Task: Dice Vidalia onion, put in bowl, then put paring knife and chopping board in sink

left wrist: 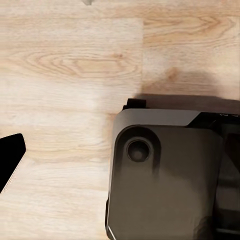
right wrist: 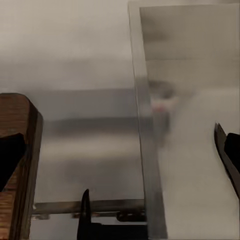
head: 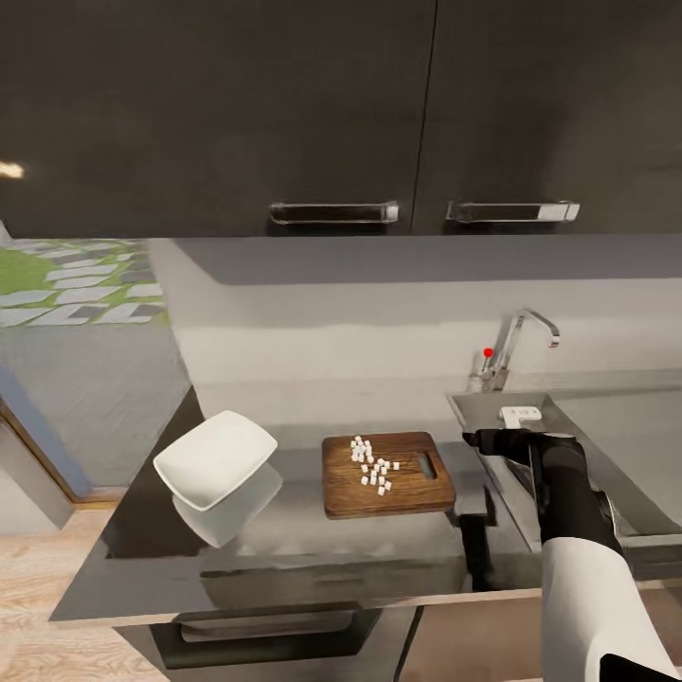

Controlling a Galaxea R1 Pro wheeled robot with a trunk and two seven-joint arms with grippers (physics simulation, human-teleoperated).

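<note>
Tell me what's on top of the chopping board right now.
A loose cluster of small white diced onion pieces lies on the chopping board, toward its middle and back. The board's handle slot is bare. No knife lies on it. Nothing covers the top.

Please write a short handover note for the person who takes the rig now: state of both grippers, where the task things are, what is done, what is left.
Right gripper: over the sink's left rim, beside the chopping board; open or shut, I cannot tell.
Left gripper: the left wrist view looks down at the wood floor; state unclear.
Diced onion: a pile of white cubes on the chopping board.
Bowl: white, left of the board on the countertop, no onion in it.
Sink: right of the board.
Done: dicing.
Left: onion into the bowl, then knife and board into the sink. I cannot make out the paring knife for certain.
</note>
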